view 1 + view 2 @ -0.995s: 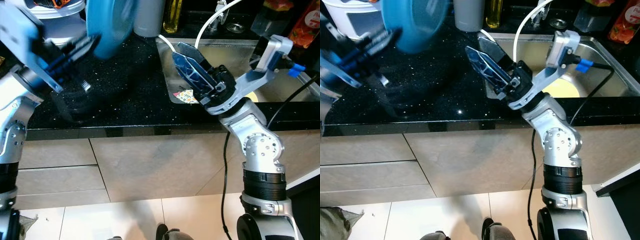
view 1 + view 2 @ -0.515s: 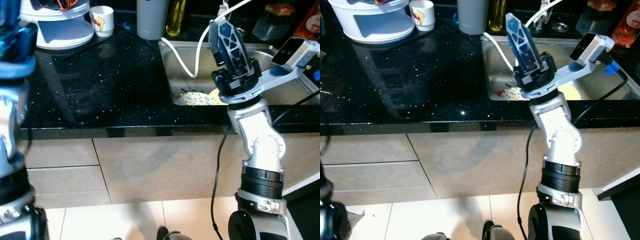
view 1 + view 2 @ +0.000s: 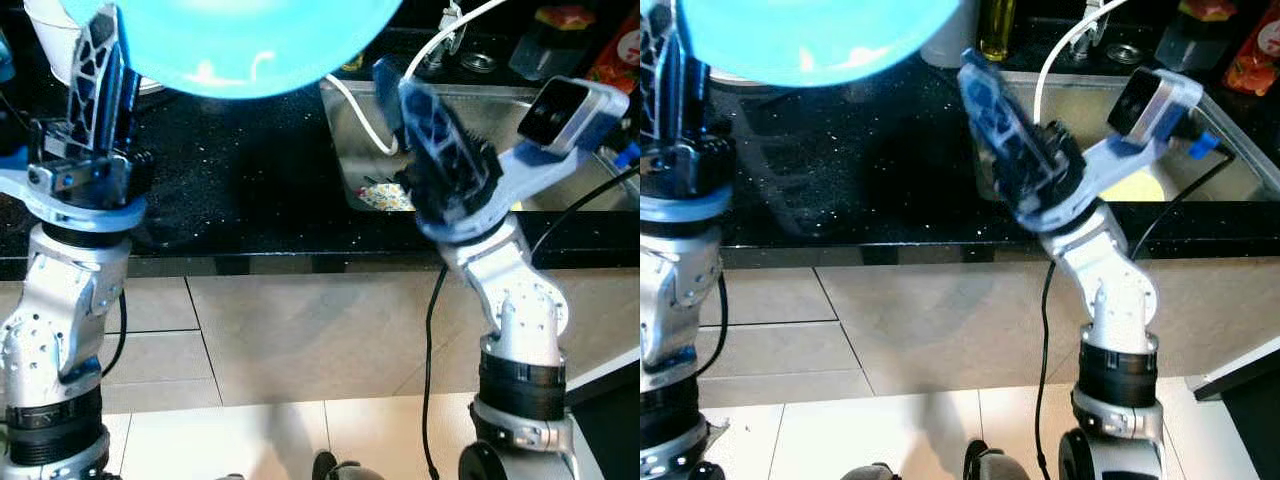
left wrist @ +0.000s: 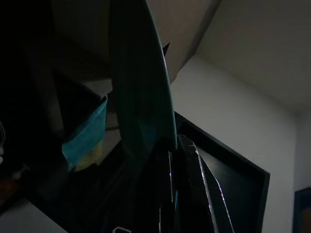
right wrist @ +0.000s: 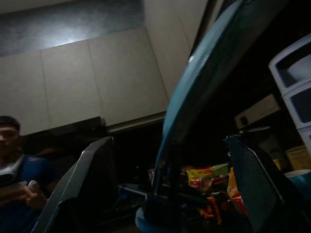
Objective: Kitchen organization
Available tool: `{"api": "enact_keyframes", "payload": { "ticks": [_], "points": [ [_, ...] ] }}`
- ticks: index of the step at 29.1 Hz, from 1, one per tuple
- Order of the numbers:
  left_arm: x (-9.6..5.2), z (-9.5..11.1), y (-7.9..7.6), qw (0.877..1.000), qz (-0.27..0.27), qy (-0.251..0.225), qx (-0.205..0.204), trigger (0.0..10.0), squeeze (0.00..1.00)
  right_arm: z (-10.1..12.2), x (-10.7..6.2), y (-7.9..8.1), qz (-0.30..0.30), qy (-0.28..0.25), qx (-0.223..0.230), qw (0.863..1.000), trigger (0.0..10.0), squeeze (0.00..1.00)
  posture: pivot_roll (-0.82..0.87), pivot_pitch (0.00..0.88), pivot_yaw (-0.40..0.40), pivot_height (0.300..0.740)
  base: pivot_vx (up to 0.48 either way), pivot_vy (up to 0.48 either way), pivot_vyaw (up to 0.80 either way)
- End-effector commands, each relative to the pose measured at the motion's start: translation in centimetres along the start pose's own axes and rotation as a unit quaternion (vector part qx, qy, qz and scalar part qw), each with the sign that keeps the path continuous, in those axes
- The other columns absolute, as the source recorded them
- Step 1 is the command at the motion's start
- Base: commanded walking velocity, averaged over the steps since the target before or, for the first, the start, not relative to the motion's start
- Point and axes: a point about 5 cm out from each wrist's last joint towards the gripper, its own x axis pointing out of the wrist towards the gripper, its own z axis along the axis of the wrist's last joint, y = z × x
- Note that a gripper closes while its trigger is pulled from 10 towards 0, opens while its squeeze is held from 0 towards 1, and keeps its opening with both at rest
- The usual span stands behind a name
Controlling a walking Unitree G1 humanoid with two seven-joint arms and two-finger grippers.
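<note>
One blue plate (image 3: 240,40) now raised by left pincer (image 3: 98,100); right pincer (image 3: 425,115) spread.

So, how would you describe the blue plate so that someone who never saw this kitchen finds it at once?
Start at the black speckled countertop left of the steel sink. Above it the left gripper stands upright, clamping the blue plate by its edge. It is the one big, glossy, light blue disc, raised high above everything else.
</note>
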Motion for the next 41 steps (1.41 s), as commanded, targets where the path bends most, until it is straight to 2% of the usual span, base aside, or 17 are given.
{"api": "enact_keyframes", "payload": {
  "ticks": [1,6,10,12,13,14,15,22,26,33,36,37,38,39,41],
  "points": [
    [0.2,-0.6,-0.5,1.000,-0.012,0.009,-0.009,10.0,0.00,-0.1,0.2,0.6,0.020,0.002,0.006,1.000,10.0,0.00,0.12,0.104,-0.042,0.740,0.000,0.000,0.00],
    [0.2,-1.7,-0.4,0.999,-0.008,0.025,-0.022,10.0,0.00,-0.2,0.3,0.6,0.010,0.007,0.003,1.000,10.0,0.00,0.12,0.102,-0.039,0.740,0.000,0.000,0.00],
    [-0.4,-3.3,0.3,0.997,0.009,0.075,-0.015,10.0,0.00,-0.9,0.4,0.0,-0.016,0.015,0.006,1.000,10.0,0.00,0.11,0.098,-0.038,0.740,0.000,0.000,0.00],
    [-0.5,-3.4,0.3,0.997,0.010,0.075,-0.015,10.0,0.00,-1.0,0.5,0.0,-0.016,0.015,0.007,1.000,10.0,0.00,0.11,0.099,-0.038,0.740,0.000,0.000,0.00],
    [-0.6,-3.5,0.4,0.997,0.012,0.081,-0.014,10.0,0.00,-1.0,0.6,0.0,-0.016,0.011,0.010,1.000,4.5,0.00,0.11,0.098,-0.038,0.740,0.000,0.000,0.00],
    [-0.6,-3.5,0.4,0.997,0.012,0.081,-0.014,10.0,0.00,-1.0,0.6,0.0,-0.016,0.011,0.010,1.000,4.5,0.00,0.11,0.098,-0.038,0.740,0.000,0.000,0.00],
    [-0.7,-3.7,0.4,0.996,0.011,0.086,-0.013,10.0,0.00,-0.9,0.7,0.0,-0.017,0.008,0.011,1.000,0.0,0.00,0.11,0.097,-0.039,0.740,0.000,0.000,0.00],
    [-1.1,-4.2,0.4,0.993,0.007,0.116,0.013,10.0,0.00,-0.9,0.9,-0.4,-0.032,0.005,0.010,0.999,0.0,0.00,0.11,0.088,-0.041,0.740,0.000,0.000,0.00],
    [-1.1,-4.1,0.5,0.993,0.009,0.117,0.023,10.0,0.00,-0.9,0.9,-0.5,-0.038,0.003,0.009,0.999,0.0,0.00,0.11,0.084,-0.041,0.740,0.000,0.000,0.00],
    [-0.9,-3.1,0.6,0.991,0.010,0.110,0.070,10.0,0.00,-1.1,0.8,-0.9,-0.056,0.000,0.008,0.998,0.0,0.00,0.12,0.073,-0.043,0.740,0.000,0.000,0.00],
    [-0.9,-2.8,0.7,0.992,0.011,0.107,0.070,10.0,0.00,-1.1,0.8,-0.9,-0.056,0.000,0.009,0.998,0.0,0.00,0.12,0.073,-0.041,0.740,0.000,0.000,0.00],
    [-0.9,-2.7,0.8,0.992,0.012,0.104,0.068,10.0,0.57,-1.1,0.8,-0.9,-0.057,-0.001,0.010,0.998,0.0,0.00,0.12,0.075,-0.040,0.740,0.000,0.000,0.00],
    [-0.9,-2.7,0.8,0.992,0.012,0.104,0.068,10.0,0.57,-1.1,0.8,-0.9,-0.057,-0.001,0.010,0.998,0.0,0.00,0.12,0.075,-0.040,0.740,0.000,0.000,0.00],
    [-1.0,-2.6,0.8,0.992,0.013,0.102,0.067,10.0,1.00,-1.1,0.8,-0.9,-0.057,-0.002,0.010,0.998,0.0,0.00,0.12,0.076,-0.039,0.740,0.000,0.000,0.00],
    [-1.0,-2.5,0.8,0.993,0.013,0.096,0.064,10.0,1.00,-1.1,0.8,-1.0,-0.061,-0.004,0.009,0.998,0.0,0.00,0.12,0.076,-0.038,0.740,0.000,0.000,0.00]
  ]
}}
